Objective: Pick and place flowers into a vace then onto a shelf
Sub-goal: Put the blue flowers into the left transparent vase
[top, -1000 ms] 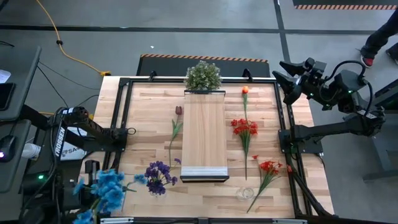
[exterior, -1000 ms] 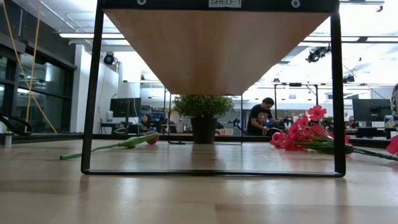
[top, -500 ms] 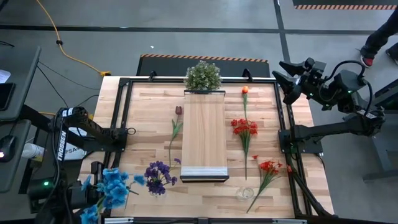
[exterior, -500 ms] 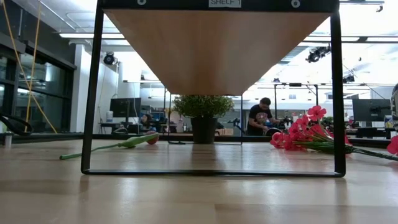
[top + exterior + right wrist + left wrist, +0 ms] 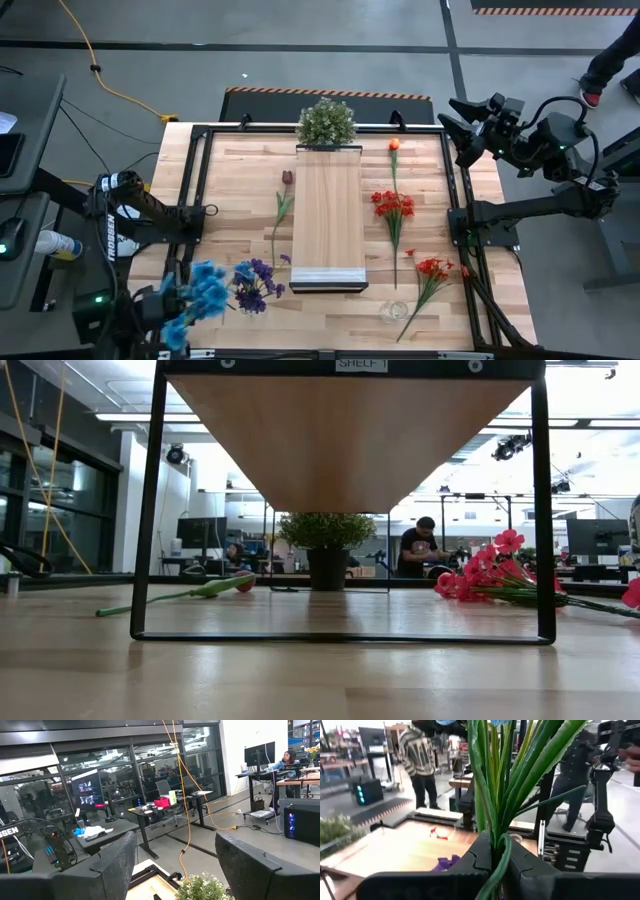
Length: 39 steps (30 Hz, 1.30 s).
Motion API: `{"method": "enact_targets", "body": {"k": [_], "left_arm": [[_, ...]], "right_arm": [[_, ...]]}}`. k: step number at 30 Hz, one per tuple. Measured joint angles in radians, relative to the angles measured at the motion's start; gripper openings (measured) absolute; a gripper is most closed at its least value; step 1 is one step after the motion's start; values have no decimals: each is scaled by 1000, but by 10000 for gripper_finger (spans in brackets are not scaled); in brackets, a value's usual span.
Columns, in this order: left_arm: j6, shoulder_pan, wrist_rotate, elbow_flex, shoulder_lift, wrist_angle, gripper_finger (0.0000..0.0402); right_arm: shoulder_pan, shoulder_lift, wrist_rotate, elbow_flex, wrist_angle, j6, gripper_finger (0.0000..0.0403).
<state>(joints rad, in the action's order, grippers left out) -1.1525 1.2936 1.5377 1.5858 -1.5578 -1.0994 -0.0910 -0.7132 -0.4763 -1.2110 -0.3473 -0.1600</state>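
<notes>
Readable text: two labels.
We read "SHELF 1" on the tag [image 5: 361, 365] atop the shelf frame [image 5: 150, 510], and "TROSSEN" along the left arm [image 5: 113, 222].

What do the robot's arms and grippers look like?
Both arms are dark, nearly black, built from chunky jointed links. The left arm has white letters printed on it and a small green light glowing near its wrist. The right arm has bundled black cables and a tiny green light. The right gripper has two broad, flat, dark fingers with a rough, matte look.
</notes>
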Motion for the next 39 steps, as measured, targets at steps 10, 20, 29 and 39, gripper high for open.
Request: {"method": "enact_targets", "body": {"k": [10,20,29,39], "left_arm": [[-37,-25,-54,-10,0,1,46],[-74,-26,-11,-10,-51,-33,46],[-163,-44,-9,-10,-101,-121,46],[-273,-73,-68,-11,-115,-250,46]], "right_arm": [[0,0,0,0,-9,2,262],[0,0,0,0,-12,0,262],[0,-1,0,0,-11,0,262],[0,-1,5,0,-10,0,262]]}}
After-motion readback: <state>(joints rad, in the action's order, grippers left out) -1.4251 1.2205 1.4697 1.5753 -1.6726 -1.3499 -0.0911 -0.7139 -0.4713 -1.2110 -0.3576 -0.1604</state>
